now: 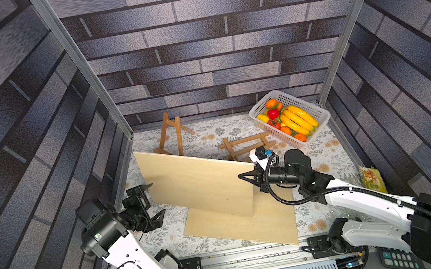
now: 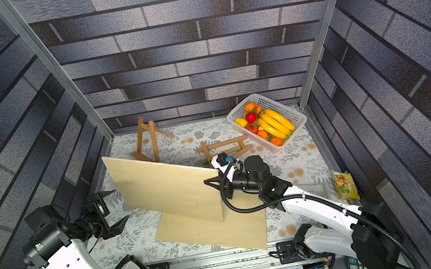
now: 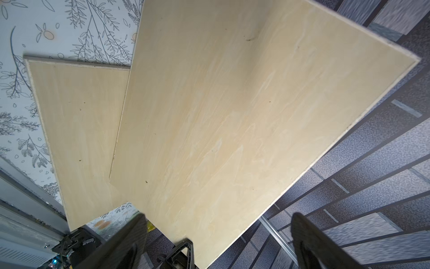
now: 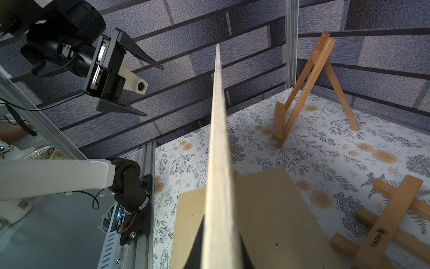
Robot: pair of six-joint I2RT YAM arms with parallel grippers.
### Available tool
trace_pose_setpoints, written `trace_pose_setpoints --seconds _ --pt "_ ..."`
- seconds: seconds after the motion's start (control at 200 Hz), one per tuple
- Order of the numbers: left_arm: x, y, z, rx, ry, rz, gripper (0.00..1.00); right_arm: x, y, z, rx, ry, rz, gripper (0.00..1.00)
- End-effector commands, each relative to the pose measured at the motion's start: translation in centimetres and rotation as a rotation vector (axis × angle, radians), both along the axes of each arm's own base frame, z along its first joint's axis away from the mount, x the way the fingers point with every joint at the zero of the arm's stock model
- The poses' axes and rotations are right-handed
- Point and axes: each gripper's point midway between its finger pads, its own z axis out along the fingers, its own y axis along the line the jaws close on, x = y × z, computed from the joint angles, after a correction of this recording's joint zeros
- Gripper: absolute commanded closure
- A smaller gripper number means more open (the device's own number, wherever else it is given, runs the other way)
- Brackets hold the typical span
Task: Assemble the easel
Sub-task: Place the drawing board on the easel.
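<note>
In both top views the right gripper [image 1: 248,178] [image 2: 212,181] is clamped on the right edge of the raised plywood board [image 1: 198,182] [image 2: 167,190]. The board is pale, thin and smooth, and it stands tilted on edge. Its lower corner hangs over the flat plywood board [image 1: 267,221] on the floral tablecloth [image 1: 209,139]; we cannot tell whether they touch.

Behind it, the foot of the standing easel [image 1: 171,135] is partly hidden, and the lying easel [image 1: 246,146] rests near the right wrist. Both are made of brown wooden slats. A white perforated fruit basket [image 1: 321,117] fills the far right corner, and a snack packet [image 1: 372,178] sits by the right wall.

The left gripper [image 1: 158,197] gapes wide just beside the board's left edge, apart from it.

In the left wrist view we see the raised plywood board [image 3: 232,130] broadside, with faint grain, between spread fingers [image 3: 130,242].

The right wrist view shows the same board edge-on [image 4: 218,139] — a narrow strip held between dark fingers [image 4: 197,244]. The standing easel [image 4: 309,88] is beyond it.
</note>
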Motion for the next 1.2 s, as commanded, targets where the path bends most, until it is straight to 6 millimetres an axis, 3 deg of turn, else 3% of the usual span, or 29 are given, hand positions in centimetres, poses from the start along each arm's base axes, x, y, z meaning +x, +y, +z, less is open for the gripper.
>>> trace_pose_setpoints --seconds 0.0,0.14,0.215,0.366,0.606,0.877,1.192 --pt "1.1 0.5 -0.3 0.027 -0.064 -0.021 0.02 -0.7 -0.2 3.5 0.035 -0.13 0.043 1.0" --pt "2.5 1.4 1.9 0.052 -0.087 -0.027 0.02 -1.3 -0.7 2.5 -0.074 -0.207 0.072 1.0" --pt "3.2 0.8 4.1 0.042 -0.107 -0.053 0.02 -1.5 -0.9 2.3 -0.108 -0.232 0.086 1.0" --pt "4.5 -0.1 6.0 0.056 -0.074 -0.063 0.02 -1.5 -0.4 2.6 -0.092 -0.246 0.097 1.0" --pt "5.7 -1.3 5.0 0.067 0.037 -0.103 0.09 -1.5 0.5 2.6 -0.092 -0.293 0.122 1.0" --pt "4.5 -1.2 5.2 0.123 0.194 -0.22 0.17 -1.3 0.9 1.9 -0.129 -0.346 0.143 1.0" --pt "2.6 -3.0 1.8 0.131 0.365 -0.344 0.27 -0.9 1.4 1.7 -0.117 -0.349 0.141 1.0"
